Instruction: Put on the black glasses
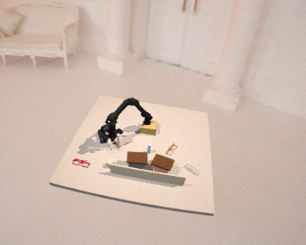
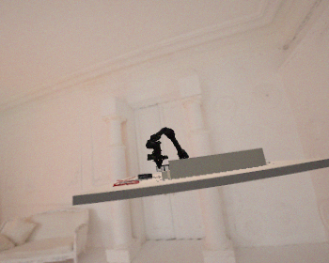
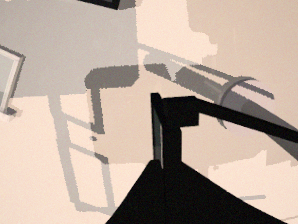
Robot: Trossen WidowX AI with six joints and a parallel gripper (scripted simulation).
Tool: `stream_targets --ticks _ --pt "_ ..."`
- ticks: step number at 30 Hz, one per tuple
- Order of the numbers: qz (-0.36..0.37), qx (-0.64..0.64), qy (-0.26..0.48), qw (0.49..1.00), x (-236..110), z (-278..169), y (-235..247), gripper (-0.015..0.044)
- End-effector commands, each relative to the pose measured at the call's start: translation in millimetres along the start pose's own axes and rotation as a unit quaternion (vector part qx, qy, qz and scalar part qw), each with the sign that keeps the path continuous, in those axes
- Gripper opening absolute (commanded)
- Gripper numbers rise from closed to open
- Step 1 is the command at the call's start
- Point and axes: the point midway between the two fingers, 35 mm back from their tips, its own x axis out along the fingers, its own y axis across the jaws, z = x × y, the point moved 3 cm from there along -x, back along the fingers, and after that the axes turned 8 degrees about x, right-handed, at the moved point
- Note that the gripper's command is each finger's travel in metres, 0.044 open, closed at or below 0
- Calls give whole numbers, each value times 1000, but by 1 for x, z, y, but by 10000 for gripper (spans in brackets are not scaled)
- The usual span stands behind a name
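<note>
My gripper (image 3: 162, 168) is shut on the black glasses (image 3: 181, 111). In the wrist view their front is nearly edge-on and one temple runs off to the right. In the top view the gripper hangs above the left part of the table, well left of two brown-topped blocks, which look like the display heads (image 1: 137, 157) (image 1: 163, 162). In the exterior view the gripper (image 2: 160, 166) is low, left of the grey panel. The held glasses are too small to make out clearly there. No yellow tag can be made out, and the panel hides the heads in the exterior view.
A long grey panel (image 1: 145, 173) (image 2: 217, 162) stands before the heads. Red glasses (image 1: 81, 163) (image 2: 126, 182) lie left, orange glasses (image 1: 170, 149) and pale glasses (image 1: 191, 169) right. A small pale-blue cylinder (image 1: 149, 149) stands behind the heads. A dark box (image 2: 145, 177) and a yellow block (image 1: 149, 128) also show.
</note>
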Motion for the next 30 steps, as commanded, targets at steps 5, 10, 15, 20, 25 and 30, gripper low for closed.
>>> stream_targets --ticks 5,10,15,20,25,30 --pt "-4 1 -1 1000 4 -7 1 0" --pt "-4 1 0 1000 4 -11 2 0" --pt "-4 1 0 1000 4 -15 2 0" --pt "-4 1 0 1000 4 -20 3 0" --pt "-4 1 0 1000 4 -23 3 0" --pt "-4 1 0 1000 4 -26 3 0"
